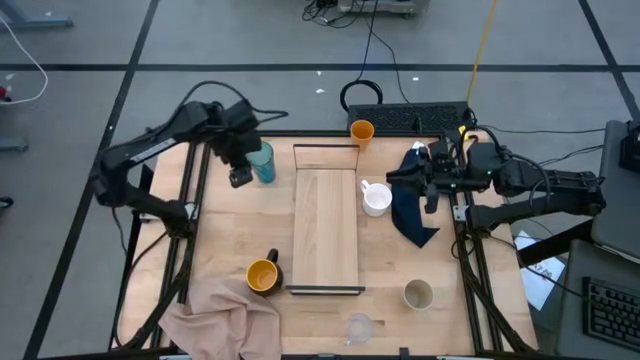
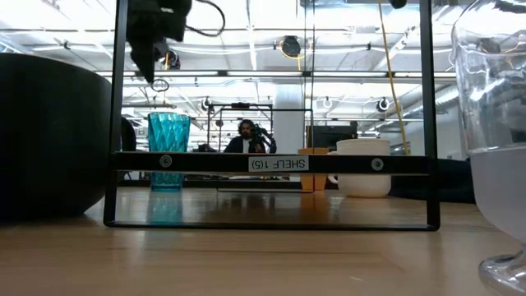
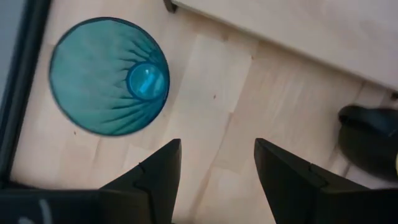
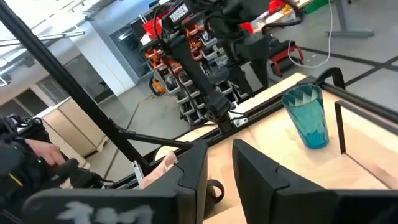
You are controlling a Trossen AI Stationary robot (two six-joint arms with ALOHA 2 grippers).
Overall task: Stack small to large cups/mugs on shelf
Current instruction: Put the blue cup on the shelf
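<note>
Pale wood of the shelf (image 1: pixel 327 225) is bare from one dark rail to the other, so in my judgement the stacking has hardly begun. Going from the left: the left gripper (image 1: pixel 240 176) hangs above the tabletop (image 1: pixel 225 230) just beside the teal tumbler (image 1: pixel 263 162), its fingers apart and holding nothing; the tumbler stands upright on the tabletop near the shelf's far left corner. The dark mug (image 1: pixel 263 275) stands beside a crumpled pink cloth (image 1: pixel 220 315). The orange cup (image 1: pixel 362 131) is beyond the shelf's far end, and the tiny clear glass (image 1: pixel 360 327) is before its near end. The white mug (image 1: pixel 375 198) stands just right of the shelf, the beige cup (image 1: pixel 418 294) further right. The right gripper (image 1: pixel 432 205) waits over a dark blue cloth (image 1: pixel 410 215), fingers nearly together, empty. All six vessels remain to be placed.
</note>
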